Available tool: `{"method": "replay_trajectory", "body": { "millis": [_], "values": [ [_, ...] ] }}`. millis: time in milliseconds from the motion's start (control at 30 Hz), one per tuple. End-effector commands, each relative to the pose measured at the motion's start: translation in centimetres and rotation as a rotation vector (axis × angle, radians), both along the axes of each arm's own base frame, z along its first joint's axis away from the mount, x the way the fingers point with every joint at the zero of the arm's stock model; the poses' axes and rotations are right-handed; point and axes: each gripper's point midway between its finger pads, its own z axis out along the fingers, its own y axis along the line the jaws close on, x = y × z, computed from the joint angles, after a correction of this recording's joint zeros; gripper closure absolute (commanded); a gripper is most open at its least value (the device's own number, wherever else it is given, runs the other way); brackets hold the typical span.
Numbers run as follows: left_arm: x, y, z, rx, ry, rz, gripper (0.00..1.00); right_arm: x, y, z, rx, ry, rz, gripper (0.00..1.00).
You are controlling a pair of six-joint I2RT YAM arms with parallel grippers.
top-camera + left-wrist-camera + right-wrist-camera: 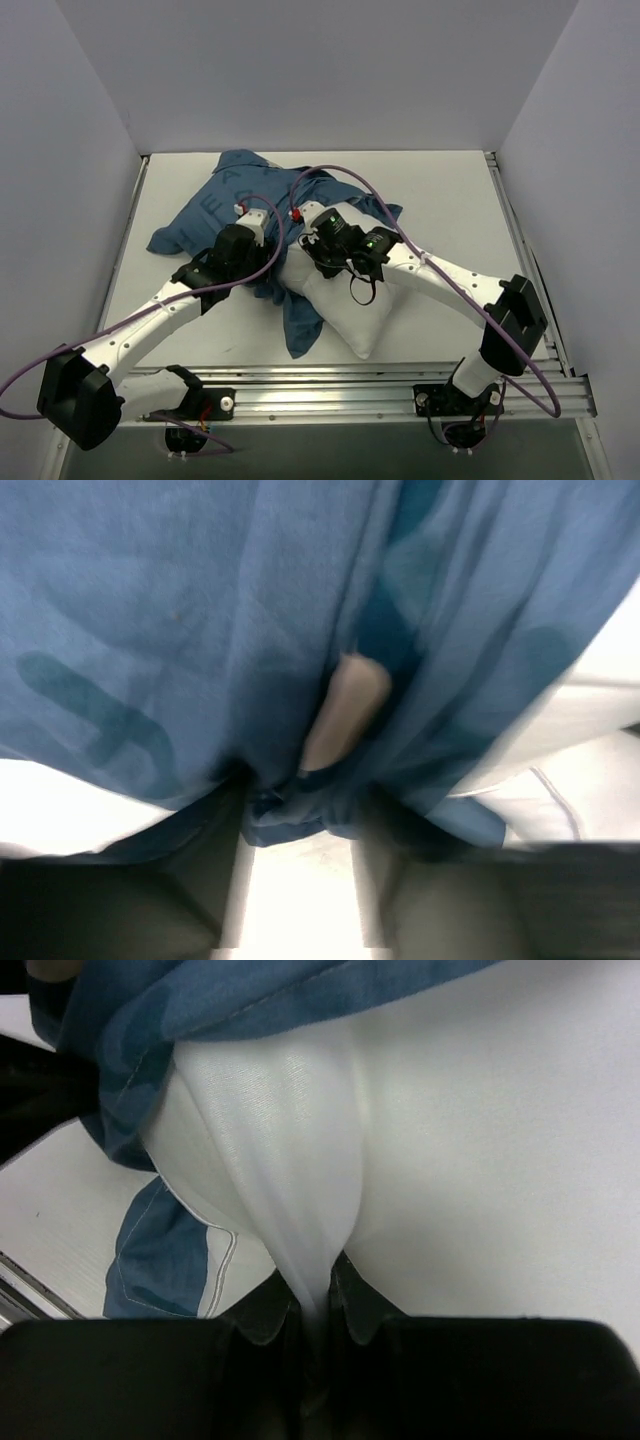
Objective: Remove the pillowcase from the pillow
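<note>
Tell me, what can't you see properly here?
- Left wrist view: the left pincer is blurred and dark; whether it grips the pillowcase is unclear.
- Top view: the pillow's far end hides inside the pillowcase.

Top view: even, diffuse overhead light; soft shadows; sharp throughout. Left wrist: pillowcase smeared with blur (worst toward the bottom), lower edge dark. Right wrist: pillow bright, faint sheen on folds, bottom underexposed.

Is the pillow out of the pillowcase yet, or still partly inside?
Partly out. The pillow shows bare white at its near end; the pillowcase still covers the far end. The right tool pinches the white fabric.
</note>
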Motion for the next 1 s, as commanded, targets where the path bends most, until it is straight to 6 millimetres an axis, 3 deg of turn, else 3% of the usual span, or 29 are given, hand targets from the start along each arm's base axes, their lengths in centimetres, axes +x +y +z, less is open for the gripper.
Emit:
{"method": "replay_trajectory", "body": {
  "millis": [0,67,100,233,333,567,633,767,900,967],
  "values": [
    [2.4,0.3,2.3,0.008,-0.115,0.051,0.57,-1.4,-0.3,2.1,0.071,0.011,0.008,1.0],
    [3.2,1.8,2.5,0.054,-0.143,0.127,0.81,-1.7,-1.1,3.0,0.073,-0.003,0.004,1.0],
    [3.2,2.7,2.4,0.067,-0.13,0.184,0.97,-1.6,-1.6,3.3,0.078,-0.001,0.0,1.0],
    [4.6,8.0,2.7,0.115,-0.123,0.452,0.98,-2.5,-4.3,4.7,0.079,0.007,-0.016,1.0],
    [5.2,11.1,2.4,0.102,-0.108,0.596,0.98,-3.2,-6.8,7.8,0.143,-0.029,-0.042,1.0],
    [7.9,15.7,3.3,0.092,-0.171,0.79,0.98,-5.7,-11.3,12.1,0.239,-0.042,-0.025,1.0],
    [8.9,16.0,2.5,0.084,-0.148,0.801,0.98,-6.9,-11.8,12.4,0.251,-0.027,-0.004,1.0],
    [11.1,15.4,0.7,0.074,-0.088,0.793,0.98,-9.3,-11.0,11.3,0.29,0.064,0.08,1.0],
    [12.6,13.8,-1.5,0.066,0.001,0.724,0.98,-11.8,-9.6,8.3,0.328,0.214,0.167,1.0],
    [12.6,12.4,-1.5,0.034,0.025,0.647,0.96,-11.1,-9.4,7.0,0.311,0.24,0.125,1.0]
  ]
}}
